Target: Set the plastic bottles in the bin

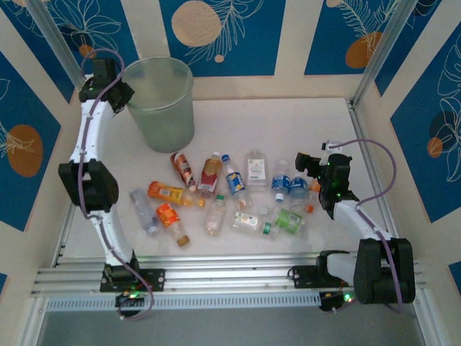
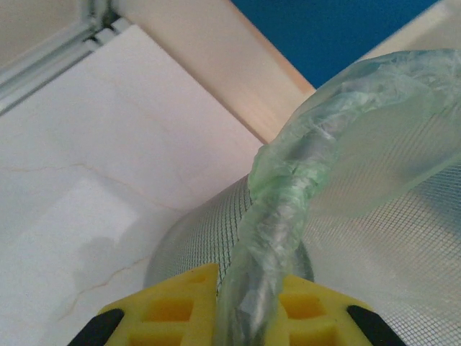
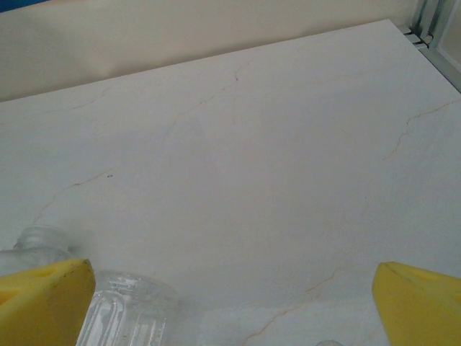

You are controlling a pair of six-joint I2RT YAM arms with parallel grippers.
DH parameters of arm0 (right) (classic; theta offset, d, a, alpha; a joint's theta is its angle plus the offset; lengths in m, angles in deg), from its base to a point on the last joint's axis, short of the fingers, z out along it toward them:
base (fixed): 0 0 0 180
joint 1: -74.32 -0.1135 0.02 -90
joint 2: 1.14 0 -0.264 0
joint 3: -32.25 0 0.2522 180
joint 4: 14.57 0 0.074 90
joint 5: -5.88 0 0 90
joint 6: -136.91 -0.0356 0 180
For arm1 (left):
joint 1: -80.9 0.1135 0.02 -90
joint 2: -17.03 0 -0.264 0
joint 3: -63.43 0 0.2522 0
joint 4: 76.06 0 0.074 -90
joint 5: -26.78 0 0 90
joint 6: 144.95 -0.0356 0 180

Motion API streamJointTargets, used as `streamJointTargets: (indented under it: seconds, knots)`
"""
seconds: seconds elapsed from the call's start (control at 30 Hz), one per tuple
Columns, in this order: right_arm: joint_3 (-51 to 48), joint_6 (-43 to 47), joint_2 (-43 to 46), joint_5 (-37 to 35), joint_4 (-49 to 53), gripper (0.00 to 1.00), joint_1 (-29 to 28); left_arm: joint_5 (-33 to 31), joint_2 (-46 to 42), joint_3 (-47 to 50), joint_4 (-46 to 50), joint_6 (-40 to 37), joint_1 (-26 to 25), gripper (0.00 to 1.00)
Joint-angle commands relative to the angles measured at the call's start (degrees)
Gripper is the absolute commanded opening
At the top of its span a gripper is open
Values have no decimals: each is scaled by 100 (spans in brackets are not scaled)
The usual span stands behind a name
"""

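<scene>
The bin (image 1: 166,115), a translucent pale grey-green wastebasket, stands upright at the back left of the table. My left gripper (image 1: 124,97) is at its left rim. In the left wrist view the yellow fingers (image 2: 180,303) are shut on the bin's crinkled green rim (image 2: 288,180), and the mesh wall (image 2: 209,223) runs below it. Several plastic bottles (image 1: 216,194) lie scattered mid-table, among them an orange-labelled one (image 1: 169,193) and a green-labelled one (image 1: 288,218). My right gripper (image 1: 306,164) hovers open over the right end of the scatter. A clear bottle (image 3: 126,310) lies by its left finger, and nothing is between the fingers of the right gripper (image 3: 230,303).
Metal frame posts (image 1: 374,50) stand at the back corners and a rail (image 1: 230,277) runs along the near edge. Bare white tabletop (image 1: 288,122) lies between the bin and the right post.
</scene>
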Motion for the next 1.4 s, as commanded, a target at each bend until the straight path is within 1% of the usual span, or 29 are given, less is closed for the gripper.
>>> streamJointTargets:
  seconds: [0.0, 0.13, 0.27, 0.37, 0.6, 0.87, 1.07, 1.13, 1.27, 1.33, 1.37]
  knots:
    - [141, -43, 120, -85, 41, 99, -27, 469, 308, -798, 275, -197, -228, 7]
    - [140, -44, 124, -87, 41, 99, -23, 729, 592, -1245, 462, -290, -400, 6]
    - [136, -54, 117, -107, 41, 99, -27, 865, 565, -1246, 521, -355, -537, 3]
    - [141, -58, 125, -85, 41, 99, -29, 931, 492, -1246, 603, -451, -638, 3]
    - [115, -84, 200, -74, 41, 99, -23, 882, 316, -1121, 681, -500, -797, 3]
    - [53, -102, 281, -108, 32, 99, -28, 1076, 234, -959, 642, -410, -980, 3]
    - [53, -106, 309, -112, 31, 99, -29, 1009, 78, -765, 604, -442, -1109, 4]
    - [53, -106, 322, -115, 35, 99, -29, 973, 21, -682, 577, -429, -1118, 7]
    - [53, -103, 329, -112, 32, 99, -29, 932, -80, -540, 499, -410, -1118, 18]
    - [48, -102, 329, -118, 33, 99, -28, 918, -112, -526, 489, -401, -1118, 28]
    - [50, -102, 329, -112, 35, 99, -21, 918, -133, -530, 481, -401, -1118, 32]
